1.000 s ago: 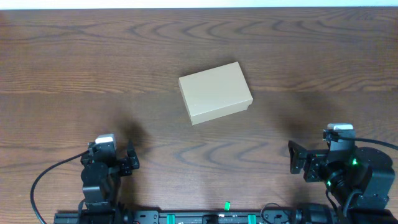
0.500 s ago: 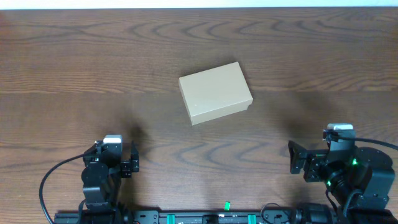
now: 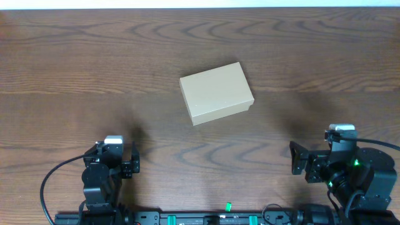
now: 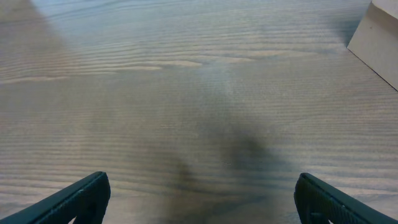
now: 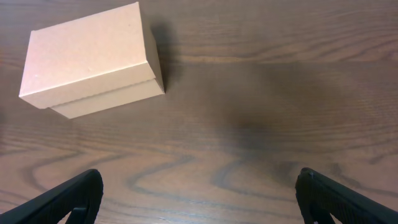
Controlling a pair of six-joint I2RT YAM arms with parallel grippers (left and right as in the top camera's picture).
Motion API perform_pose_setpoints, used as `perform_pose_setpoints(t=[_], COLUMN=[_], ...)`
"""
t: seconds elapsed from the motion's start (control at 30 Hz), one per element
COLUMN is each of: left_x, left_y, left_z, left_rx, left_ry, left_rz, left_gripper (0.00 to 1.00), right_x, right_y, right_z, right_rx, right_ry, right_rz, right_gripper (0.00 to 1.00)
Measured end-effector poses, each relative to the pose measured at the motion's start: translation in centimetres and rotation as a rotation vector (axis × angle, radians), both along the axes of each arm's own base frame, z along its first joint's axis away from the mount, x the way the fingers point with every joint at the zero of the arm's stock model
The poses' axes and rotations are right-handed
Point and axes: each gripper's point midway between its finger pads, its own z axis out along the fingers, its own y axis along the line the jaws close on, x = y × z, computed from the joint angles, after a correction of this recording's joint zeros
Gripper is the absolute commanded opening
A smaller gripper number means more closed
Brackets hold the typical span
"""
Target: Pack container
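Note:
The container (image 3: pixel 217 92) is a tan-brown cardboard box with its lid shut, lying on the wooden table near the middle. It shows at upper left in the right wrist view (image 5: pixel 87 59), and one corner shows at the top right of the left wrist view (image 4: pixel 379 34). My left gripper (image 3: pixel 122 164) is open and empty at the front left, well short of the box; its fingers frame the left wrist view (image 4: pixel 199 199). My right gripper (image 3: pixel 299 159) is open and empty at the front right; its fingers frame the right wrist view (image 5: pixel 199 196). No small items are in view.
The dark wood-grain table (image 3: pixel 94 62) runs to a pale far edge at the top of the overhead view. The arm bases and cables stand along the front edge (image 3: pixel 225 215).
The left gripper has turned slightly in place. The box and the right arm have not moved.

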Motion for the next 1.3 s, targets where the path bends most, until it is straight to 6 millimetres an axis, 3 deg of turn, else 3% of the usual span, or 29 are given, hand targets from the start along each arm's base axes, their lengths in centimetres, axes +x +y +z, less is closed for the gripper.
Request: perform_pose_setpoints(t=[0.23, 0.43, 0.77, 1.17, 1.3], left_x=[0.0, 0.0, 0.0, 0.0, 0.0], left_y=[0.0, 0.0, 0.0, 0.0, 0.0], left_z=[0.0, 0.0, 0.0, 0.0, 0.0], left_rx=[0.003, 0.003, 0.004, 0.004, 0.003], left_ry=[-0.001, -0.001, -0.001, -0.001, -0.001], left_rz=[-0.002, -0.002, -0.002, -0.002, -0.002], left_gripper=[0.96, 0.96, 0.96, 0.96, 0.96], right_x=[0.2, 0.4, 0.9, 0.8, 0.8], right_y=[-1.1, -1.4, -1.5, -1.5, -1.5], right_z=[-0.8, -6.4, -10.7, -13.8, -13.9], right_rx=[-0.060, -0.117, -0.133, -0.131, -0.131], right_ry=[-0.071, -0.097, -0.111, -0.094, -0.100], right_rz=[-0.040, -0.019, -0.018, -0.017, -0.017], right_gripper=[0.99, 0.99, 0.99, 0.99, 0.99])
